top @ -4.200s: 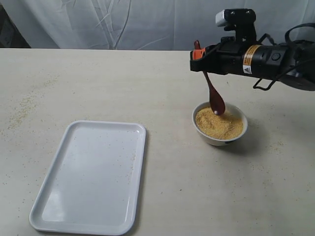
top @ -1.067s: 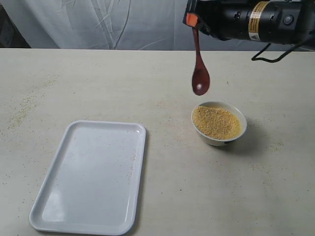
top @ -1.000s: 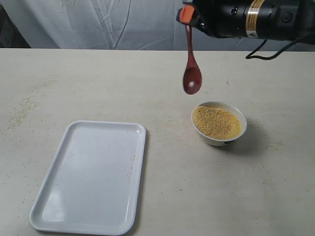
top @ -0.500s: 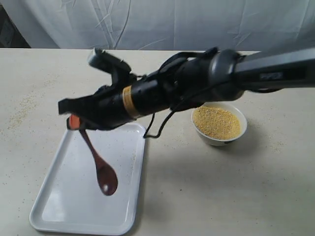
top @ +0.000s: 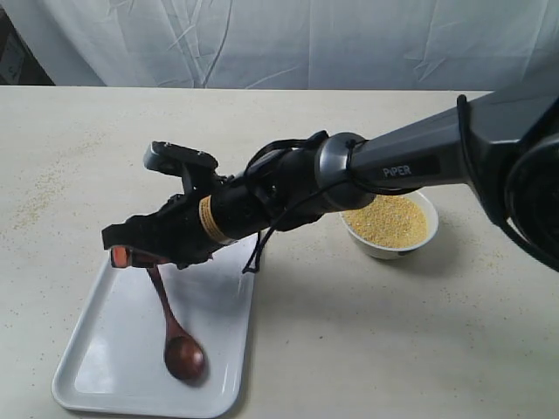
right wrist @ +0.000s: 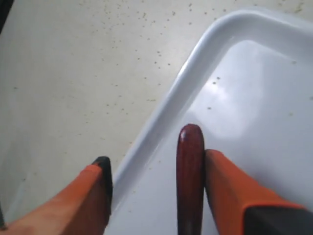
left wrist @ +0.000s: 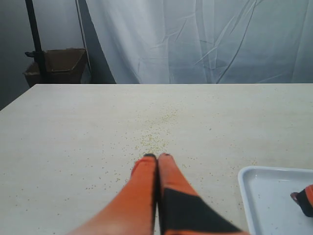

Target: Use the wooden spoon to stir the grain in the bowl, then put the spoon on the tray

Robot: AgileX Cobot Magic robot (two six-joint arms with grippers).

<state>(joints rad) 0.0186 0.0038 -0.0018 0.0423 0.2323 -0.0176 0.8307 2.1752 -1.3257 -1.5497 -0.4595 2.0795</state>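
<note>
The wooden spoon point(top: 177, 342) lies in the tray point(top: 105, 371), its scoop near the front rim and its handle rising to my right gripper point(top: 131, 257). The right arm reaches across from the right. In the right wrist view the right gripper point(right wrist: 157, 159) is open; the spoon handle point(right wrist: 190, 166) leans against one finger, well apart from the other, over the tray point(right wrist: 254, 88). The white bowl point(top: 384, 250) of yellow grain point(top: 389, 220) stands to the right of the tray. My left gripper point(left wrist: 157, 157) is shut and empty above bare table, beside a tray corner point(left wrist: 274, 196).
Loose grains are scattered on the table at the far left point(top: 39, 196) and ahead of the left gripper point(left wrist: 156, 139). A white curtain hangs behind the table. A dark stand with a box point(left wrist: 54, 66) is off the table's far corner.
The right gripper came down over the tray's left part. The spoon's scoop now rests on the tray floor, and the jaws stand apart around the handle.
</note>
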